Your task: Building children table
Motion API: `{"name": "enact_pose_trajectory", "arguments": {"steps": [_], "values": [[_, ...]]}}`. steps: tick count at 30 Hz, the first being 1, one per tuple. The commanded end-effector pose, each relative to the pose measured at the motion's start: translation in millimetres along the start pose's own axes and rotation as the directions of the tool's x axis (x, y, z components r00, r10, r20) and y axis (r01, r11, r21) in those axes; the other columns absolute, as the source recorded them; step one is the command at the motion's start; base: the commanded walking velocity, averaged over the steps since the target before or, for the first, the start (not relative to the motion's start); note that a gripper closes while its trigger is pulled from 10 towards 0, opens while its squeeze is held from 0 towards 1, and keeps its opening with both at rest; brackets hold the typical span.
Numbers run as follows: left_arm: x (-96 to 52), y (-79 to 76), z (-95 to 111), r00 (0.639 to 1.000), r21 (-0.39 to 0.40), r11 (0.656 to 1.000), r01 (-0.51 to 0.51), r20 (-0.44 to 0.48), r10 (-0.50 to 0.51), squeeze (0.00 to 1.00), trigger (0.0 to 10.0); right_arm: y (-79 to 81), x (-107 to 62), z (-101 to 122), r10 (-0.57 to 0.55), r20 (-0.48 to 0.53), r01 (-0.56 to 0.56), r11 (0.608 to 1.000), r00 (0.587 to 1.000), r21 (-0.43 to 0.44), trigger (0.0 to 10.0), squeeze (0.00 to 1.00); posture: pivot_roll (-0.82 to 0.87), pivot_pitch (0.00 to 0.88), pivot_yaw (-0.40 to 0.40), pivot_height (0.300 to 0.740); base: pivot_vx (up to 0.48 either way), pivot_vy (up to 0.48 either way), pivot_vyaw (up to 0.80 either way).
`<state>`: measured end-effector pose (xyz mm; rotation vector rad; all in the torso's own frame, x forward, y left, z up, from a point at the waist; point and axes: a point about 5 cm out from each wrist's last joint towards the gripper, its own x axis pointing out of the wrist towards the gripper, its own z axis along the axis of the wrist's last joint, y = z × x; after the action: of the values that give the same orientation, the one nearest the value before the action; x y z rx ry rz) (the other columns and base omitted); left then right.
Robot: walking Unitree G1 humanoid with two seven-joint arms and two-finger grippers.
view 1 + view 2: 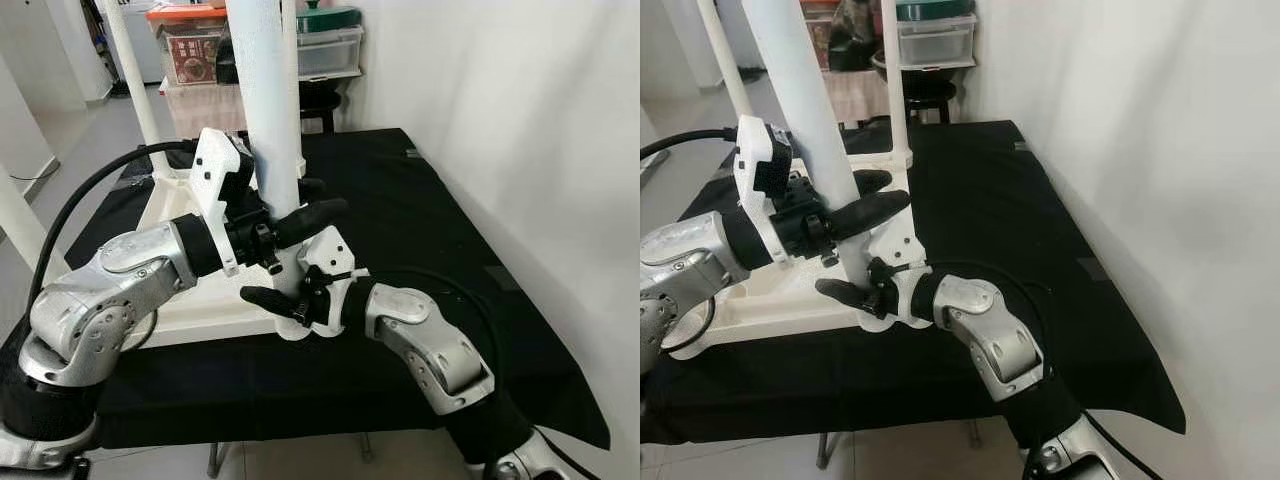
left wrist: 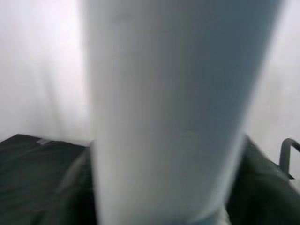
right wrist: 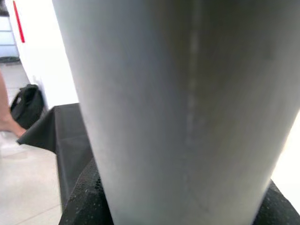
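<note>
While both arms reach in: the two grippers meet at one white leg.

White leg (image 1: 268,95): it stands up tall near the front right corner of the white table top (image 1: 185,300). Up close in both wrist views it looks like a fat white post.

White table top: it lies flat and upside down on the desk (image 1: 420,230), near the desk's left front part.

Other legs: a thin white one (image 1: 135,85) stands at the far left corner, and another (image 1: 15,215) stands at the left edge of the picture.

Left gripper (image 1: 300,203): it comes from the left, and its jaws sit on both sides of the white leg, a bit above the table top. One black finger (image 1: 312,216) lies across the front of the leg. The jaws hold the leg.

Right gripper (image 1: 275,285): it comes from the right, lower down, just under the left gripper. Its jaws hug the bottom of the same leg, close to the table top.

Desk: a black cloth covers it.

Behind the desk: plastic boxes (image 1: 325,45) are stacked on a shelf.

Right side: a white wall (image 1: 520,130) stands next to the desk.
</note>
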<state>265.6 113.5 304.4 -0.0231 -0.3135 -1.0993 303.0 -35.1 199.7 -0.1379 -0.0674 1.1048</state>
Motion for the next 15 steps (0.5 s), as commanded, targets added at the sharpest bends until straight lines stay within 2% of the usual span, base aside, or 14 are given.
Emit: {"name": "enact_pose_trajectory", "arguments": {"steps": [1,3,9,11,12,13,14,15], "values": [[0.8,-6.7,10,0.997,0.013,0.999,0.04,0.065,-0.041,1.0,10.0,-11.4,1.4,-6,-0.083,-0.034,0.084,0.996,0.996,0.02,0.0,0.0,-0.01,0.0,0.004,0.74,0.0,0.0,0.0],[-6.9,0.7,10,0.998,0.012,1.0,-0.018,0.068,0.017,1.0,10.0,-26.6,-2.5,-2,-0.176,-0.004,0.176,0.984,0.984,0.037,0.0,0.0,-0.01,0.0,0.002,0.74,0.0,0.0,0.0],[-16.5,10.4,11,0.993,0.026,0.995,-0.098,0.068,0.096,1.0,10.0,-36.3,-7.6,2,-0.225,0.034,0.223,0.973,0.974,0.056,0.0,0.0,-0.01,0.0,0.004,0.74,0.0,0.0,0.0],[-31.4,30.6,15,0.959,0.09,0.956,-0.281,0.062,0.276,1.0,10.0,-53.6,-17.4,2,-0.331,0.043,0.328,0.943,0.943,0.058,0.0,0.0,0.0,0.0,0.001,0.74,0.0,0.0,0.0],[-38.7,39.2,17,0.931,0.118,0.924,-0.365,0.061,0.36,1.0,10.0,-64.3,-23.2,1,-0.399,0.039,0.397,0.916,0.916,0.055,0.0,0.0,0.0,0.0,-0.001,0.74,0.0,0.0,0.0],[-43.0,43.8,18,0.911,0.133,0.901,-0.412,0.063,0.408,1.0,10.0,-70.7,-27.0,1,-0.441,0.037,0.439,0.897,0.897,0.053,0.0,0.0,0.0,0.0,-0.002,0.74,0.0,0.0,0.0],[-43.0,43.8,18,0.911,0.133,0.901,-0.412,0.063,0.408,1.0,10.0,-70.7,-27.0,1,-0.441,0.037,0.439,0.897,0.897,0.053,0.0,0.0,0.0,0.0,-0.002,0.74,0.0,0.0,0.0],[-46.8,45.8,16,0.894,0.137,0.884,-0.448,0.062,0.444,1.0,10.0,-77.3,-30.6,1,-0.476,0.036,0.474,0.879,0.879,0.05,0.0,0.0,0.01,0.0,-0.005,0.74,0.0,0.0,0.0]]}}
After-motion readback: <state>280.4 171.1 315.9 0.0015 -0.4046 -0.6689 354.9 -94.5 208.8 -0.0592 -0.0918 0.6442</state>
